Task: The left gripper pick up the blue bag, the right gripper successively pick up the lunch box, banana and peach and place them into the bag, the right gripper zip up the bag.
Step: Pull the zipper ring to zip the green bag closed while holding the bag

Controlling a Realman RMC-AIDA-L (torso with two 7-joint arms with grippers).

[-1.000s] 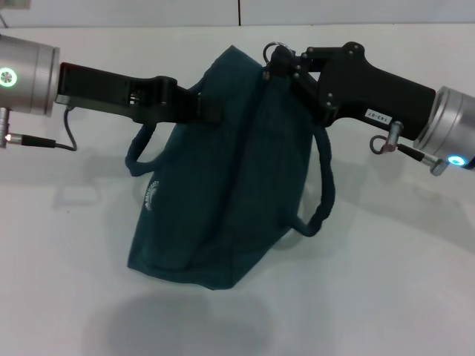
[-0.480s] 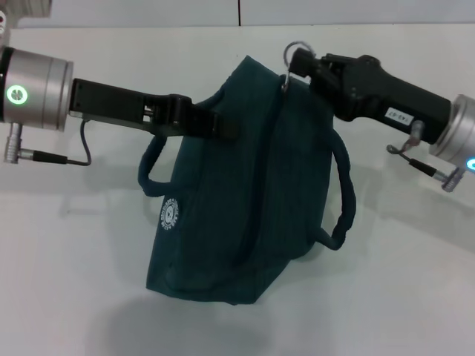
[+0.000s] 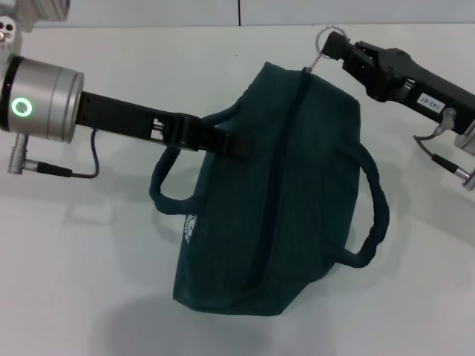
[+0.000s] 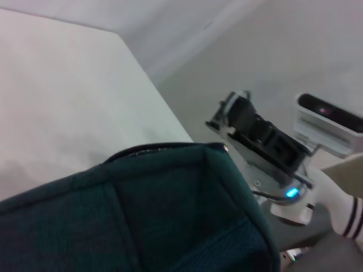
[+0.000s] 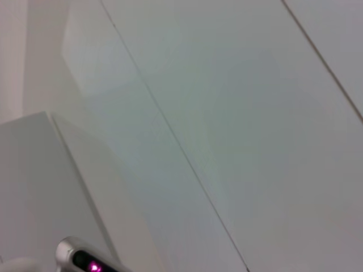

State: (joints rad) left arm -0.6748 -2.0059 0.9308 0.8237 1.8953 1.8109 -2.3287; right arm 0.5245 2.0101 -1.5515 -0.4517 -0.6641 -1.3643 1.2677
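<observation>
- Now you see the left gripper (image 3: 226, 141) reaching in level from your left, its arm running almost straight across the head view, silver segment well out to the left.
- Its fingers are clamped on the fabric of the blue bag's body, reaching past the left loop handle.
- Your right gripper (image 3: 334, 46) comes in from the right, slanting up toward the far side, its tip at the bag's far top corner.
- It is pinched shut on the ring zipper pull (image 3: 326, 38), which stands out past the fingertips.
- You have the bag hanging between the two grippers above the white table (image 3: 74, 282), casting a shadow below it.
- Its long axis tilts from the far upper corner down toward you and leftward; the zipped seam follows that line.
- From the left wrist view, you see the bag's top edge (image 4: 164, 150) close up, the right gripper (image 4: 241, 113) just beyond its corner.
</observation>
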